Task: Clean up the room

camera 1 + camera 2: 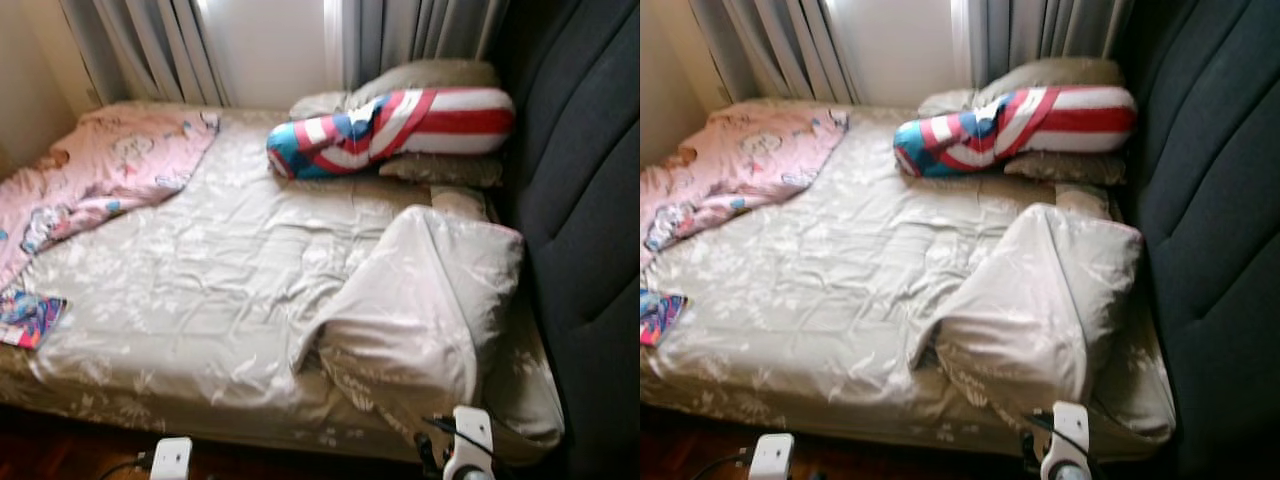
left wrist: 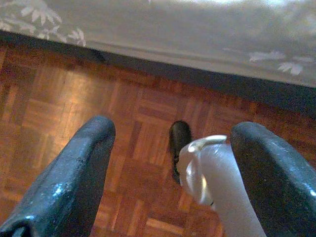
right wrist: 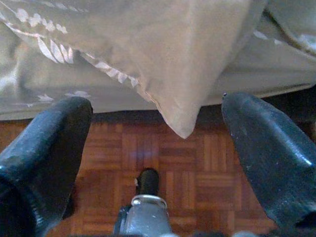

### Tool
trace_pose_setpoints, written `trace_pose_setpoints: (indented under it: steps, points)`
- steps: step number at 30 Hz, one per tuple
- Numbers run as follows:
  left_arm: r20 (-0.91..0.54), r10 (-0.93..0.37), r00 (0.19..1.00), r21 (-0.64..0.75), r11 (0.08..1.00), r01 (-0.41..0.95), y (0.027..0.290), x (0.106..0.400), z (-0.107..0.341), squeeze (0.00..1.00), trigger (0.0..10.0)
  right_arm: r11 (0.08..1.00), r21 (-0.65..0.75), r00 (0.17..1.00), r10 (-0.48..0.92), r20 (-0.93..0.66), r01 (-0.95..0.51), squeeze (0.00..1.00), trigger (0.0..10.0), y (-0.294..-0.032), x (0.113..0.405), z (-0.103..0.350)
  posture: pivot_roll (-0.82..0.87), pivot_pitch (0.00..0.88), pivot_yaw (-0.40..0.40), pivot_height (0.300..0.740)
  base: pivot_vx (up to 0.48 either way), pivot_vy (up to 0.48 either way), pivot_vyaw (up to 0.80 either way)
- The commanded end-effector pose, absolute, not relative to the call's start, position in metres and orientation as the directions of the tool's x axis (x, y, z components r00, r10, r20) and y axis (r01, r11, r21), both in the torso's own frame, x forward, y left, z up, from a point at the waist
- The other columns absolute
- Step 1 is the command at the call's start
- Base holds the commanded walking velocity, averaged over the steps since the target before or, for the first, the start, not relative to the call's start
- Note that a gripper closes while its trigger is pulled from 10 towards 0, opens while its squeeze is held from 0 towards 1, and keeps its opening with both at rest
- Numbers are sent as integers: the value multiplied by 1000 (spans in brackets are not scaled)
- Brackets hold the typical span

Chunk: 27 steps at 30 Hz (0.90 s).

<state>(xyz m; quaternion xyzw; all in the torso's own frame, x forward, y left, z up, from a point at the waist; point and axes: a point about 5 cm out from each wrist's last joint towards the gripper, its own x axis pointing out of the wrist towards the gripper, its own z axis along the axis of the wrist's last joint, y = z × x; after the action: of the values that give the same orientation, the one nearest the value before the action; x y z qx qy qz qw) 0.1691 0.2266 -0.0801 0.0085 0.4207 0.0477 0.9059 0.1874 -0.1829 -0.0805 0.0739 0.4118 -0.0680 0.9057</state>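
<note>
Left eye view: bed (image 1: 200, 300) under a rumpled beige floral sheet, carrying a folded beige duvet (image 1: 420, 300) near the dark headboard (image 1: 590, 200), a red, white and blue striped bolster (image 1: 400, 125) on beige pillows (image 1: 440, 75), a pink printed blanket (image 1: 110, 165) at the far corner, a colourful book (image 1: 28, 318) at the left edge. Left gripper (image 2: 173, 163) spread wide, empty, above parquet floor (image 2: 59, 108). Right gripper (image 3: 155, 143) likewise wide apart, empty, below a hanging duvet corner.

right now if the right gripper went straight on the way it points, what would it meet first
Probably the hanging corner of the beige duvet, which sits between the open jaws of the right gripper; depth is unclear, and the wooden floor lies below.
</note>
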Motion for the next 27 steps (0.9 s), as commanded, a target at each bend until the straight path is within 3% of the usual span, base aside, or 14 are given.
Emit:
trace_pose_setpoints:
  steps: [1, 9, 14, 27]
  points:
    - [-771, 88, 631, 46, 995, -84, 226, 167, -81, 0, 10000, 978, 72, 639, -71, -766, 195, 0, 10000, -186, 183, -82, 54, 6, -40, 740, 0, 0, 0]
    - [-771, 89, 631, 43, 995, -88, 225, 168, -81, 0, 10000, 981, 51, 645, -82, -760, 185, 0, 10000, -188, 184, -81, 55, 10, -45, 740, 0, 0, 0]
    - [-770, 89, 632, 42, 995, -89, 225, 168, -81, 0, 10000, 980, 46, 645, -90, -759, 191, 0, 10000, -189, 185, -81, 57, 14, -46, 740, 0, 0, 800]
    - [-769, 79, 634, 46, 997, -68, 225, 169, -81, 0, 10000, 976, 60, 642, -92, -762, 211, 0, 10000, -189, 184, -82, 58, 18, -44, 740, 0, 0, 0]
